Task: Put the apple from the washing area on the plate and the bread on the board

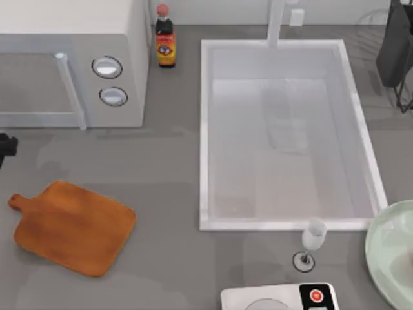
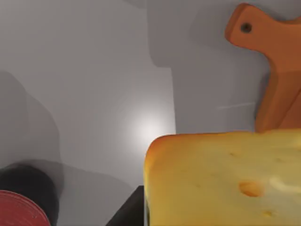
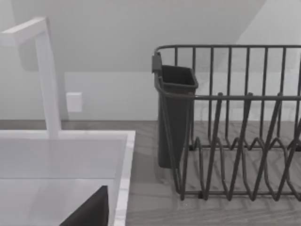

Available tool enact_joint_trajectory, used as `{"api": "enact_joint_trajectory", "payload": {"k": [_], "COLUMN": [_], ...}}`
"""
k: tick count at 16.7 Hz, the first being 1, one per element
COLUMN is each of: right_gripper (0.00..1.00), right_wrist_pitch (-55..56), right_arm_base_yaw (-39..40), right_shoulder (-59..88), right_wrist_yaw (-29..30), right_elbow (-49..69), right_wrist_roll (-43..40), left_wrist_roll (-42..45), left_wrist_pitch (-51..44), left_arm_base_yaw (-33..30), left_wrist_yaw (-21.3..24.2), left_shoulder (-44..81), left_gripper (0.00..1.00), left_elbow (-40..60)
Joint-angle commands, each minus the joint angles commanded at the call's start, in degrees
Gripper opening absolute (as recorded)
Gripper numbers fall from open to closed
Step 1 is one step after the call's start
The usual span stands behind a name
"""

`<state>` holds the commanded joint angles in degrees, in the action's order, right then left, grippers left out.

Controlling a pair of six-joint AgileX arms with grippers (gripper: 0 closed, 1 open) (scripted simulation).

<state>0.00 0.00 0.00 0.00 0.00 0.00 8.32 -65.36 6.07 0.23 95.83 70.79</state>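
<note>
The bread (image 2: 221,181), golden-yellow with small holes, sits very close in the left wrist view, with a dark finger (image 2: 124,214) against its side. My left gripper (image 1: 5,147) is at the table's far left edge, shut on the bread. Beyond it lies the orange-brown board (image 1: 72,226), whose handle (image 2: 249,28) has a hole in it. The white washing area (image 1: 287,135) holds no fruit that I can see; the apple is out of view. The pale green plate (image 1: 393,255) lies at the right edge. A dark part of my right gripper (image 3: 89,213) shows in front of the sink in the right wrist view.
A microwave (image 1: 71,64) and a sauce bottle (image 1: 165,39) stand at the back left. A dark dish rack (image 3: 235,122) stands right of the sink. A wine glass (image 1: 312,242) and a white device (image 1: 277,297) are near the front. A red round thing (image 2: 19,209) lies below my left wrist.
</note>
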Motion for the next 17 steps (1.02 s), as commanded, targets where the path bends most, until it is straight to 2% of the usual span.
{"api": "enact_joint_trajectory", "payload": {"k": [4, 13, 17], "right_gripper": [1.0, 1.0, 1.0], "right_wrist_pitch": [0.0, 0.0, 0.0], "right_arm_base_yaw": [0.0, 0.0, 0.0], "right_shoulder": [0.0, 0.0, 0.0], "right_wrist_yaw": [0.0, 0.0, 0.0], "right_elbow": [0.0, 0.0, 0.0], "right_wrist_roll": [0.0, 0.0, 0.0], "left_wrist_roll": [-18.1, -77.9, -96.3], "left_wrist_pitch": [-0.1, 2.4, 4.3], "left_arm_base_yaw": [-3.3, -12.5, -15.9], "left_wrist_yaw": [-0.2, -0.9, -1.2], "left_shoulder": [1.9, 3.3, 2.5], "left_gripper": [0.0, 0.0, 0.0], "left_elbow": [0.5, -0.9, -2.5]}}
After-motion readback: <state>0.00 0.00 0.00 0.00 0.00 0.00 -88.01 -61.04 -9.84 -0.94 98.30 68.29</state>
